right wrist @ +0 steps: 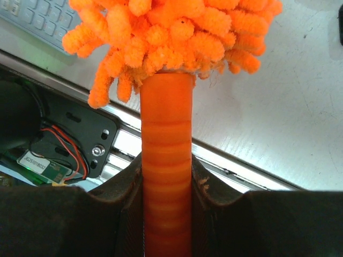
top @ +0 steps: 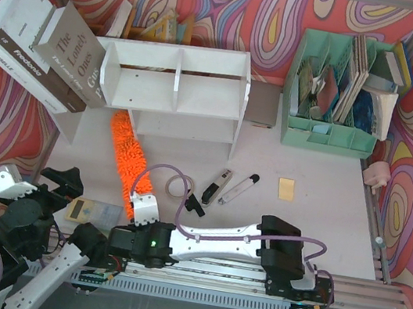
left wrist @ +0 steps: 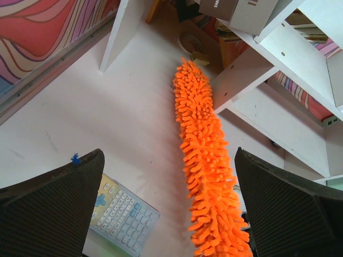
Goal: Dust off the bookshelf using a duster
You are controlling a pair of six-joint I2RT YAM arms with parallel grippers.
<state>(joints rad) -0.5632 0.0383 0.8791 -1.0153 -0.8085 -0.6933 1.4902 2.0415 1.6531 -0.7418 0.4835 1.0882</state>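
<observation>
Our right gripper clamps the handle of the fluffy orange chenille duster; it stretches forward, tip beside the white wooden two-tier bookshelf.

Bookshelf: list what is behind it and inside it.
Behind the bookshelf, a few thin books stand, their lower parts hidden by it. Its upper compartments look empty; the lower tier is mostly out of sight.

Bright, even overhead light fills all three views. Shadows are soft, darkest beneath the bookshelf at upper centre of the left wrist view. Close up in the right wrist view, the duster looks slightly soft, its orange strongly saturated.
</observation>
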